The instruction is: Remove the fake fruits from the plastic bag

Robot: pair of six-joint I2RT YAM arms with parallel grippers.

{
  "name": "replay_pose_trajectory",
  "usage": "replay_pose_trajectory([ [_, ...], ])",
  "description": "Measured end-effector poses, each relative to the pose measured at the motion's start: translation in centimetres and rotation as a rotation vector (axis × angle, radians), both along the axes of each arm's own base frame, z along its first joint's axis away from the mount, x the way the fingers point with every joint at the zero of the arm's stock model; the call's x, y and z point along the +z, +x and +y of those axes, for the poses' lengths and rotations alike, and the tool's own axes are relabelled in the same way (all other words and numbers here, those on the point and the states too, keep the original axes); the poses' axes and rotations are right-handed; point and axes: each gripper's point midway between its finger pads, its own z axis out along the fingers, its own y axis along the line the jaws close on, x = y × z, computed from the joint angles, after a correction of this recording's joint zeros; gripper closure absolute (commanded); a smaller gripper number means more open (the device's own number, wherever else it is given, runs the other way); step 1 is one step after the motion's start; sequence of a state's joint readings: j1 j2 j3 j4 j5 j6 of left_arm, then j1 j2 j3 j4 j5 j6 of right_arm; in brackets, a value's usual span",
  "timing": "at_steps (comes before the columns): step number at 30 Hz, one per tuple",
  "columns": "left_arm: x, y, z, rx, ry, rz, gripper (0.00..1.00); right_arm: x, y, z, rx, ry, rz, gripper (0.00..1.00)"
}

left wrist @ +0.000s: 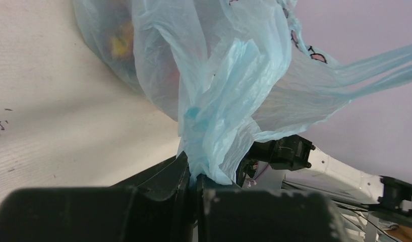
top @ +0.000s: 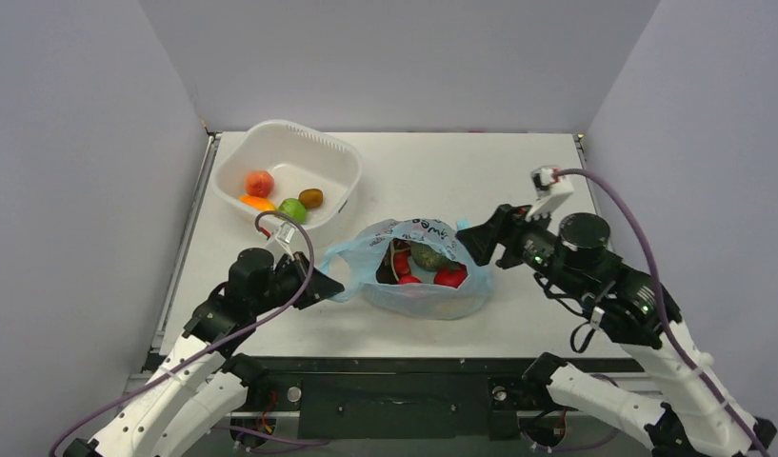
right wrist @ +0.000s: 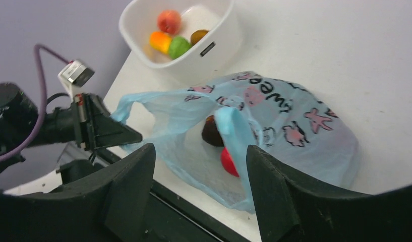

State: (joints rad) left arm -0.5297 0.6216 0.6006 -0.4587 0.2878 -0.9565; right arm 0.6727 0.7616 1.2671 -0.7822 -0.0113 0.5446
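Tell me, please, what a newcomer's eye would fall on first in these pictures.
The light-blue plastic bag in the middle of the table, with red and dark green fake fruits showing in its open mouth. The left pincer is shut on the bag's left handle, and the right pincer stands open at its right edge. At the far left stands a white tub holding small coloured pieces.

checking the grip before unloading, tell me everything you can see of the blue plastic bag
The plastic bag is thin, crinkly, translucent light-blue film with pink and dark prints. It lies slumped on the table, mouth open upward, red fruits and a dark green gourd inside. The left claw is shut on its bunched left handle; the open right claw sits at its right edge.
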Motion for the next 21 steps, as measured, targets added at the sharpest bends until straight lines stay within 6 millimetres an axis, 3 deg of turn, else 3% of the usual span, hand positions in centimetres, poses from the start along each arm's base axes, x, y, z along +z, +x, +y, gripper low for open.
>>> replay_pose_trajectory([
  [5,-0.9,0.3,0.0,0.002,0.031,0.017,1.0,-1.9,0.3,8.1,0.192,-0.084,0.034,0.5],
  [7,-0.9,0.4,0.2,0.007,0.041,0.009,1.0,-4.2,0.5,11.3,0.242,-0.143,0.059,0.56],
  [10,-1.1,0.5,0.4,0.012,0.055,0.004,1.0,-8.1,0.5,13.7,0.27,-0.221,0.092,0.59],
  [14,-1.6,0.7,0.8,0.022,0.087,-0.004,1.0,-14.1,1.0,13.7,0.218,-0.378,0.107,0.62],
  [21,-3.2,0.9,2.9,0.08,0.21,0.007,1.0,-23.1,1.3,10.6,0.113,-0.585,0.142,0.67],
])
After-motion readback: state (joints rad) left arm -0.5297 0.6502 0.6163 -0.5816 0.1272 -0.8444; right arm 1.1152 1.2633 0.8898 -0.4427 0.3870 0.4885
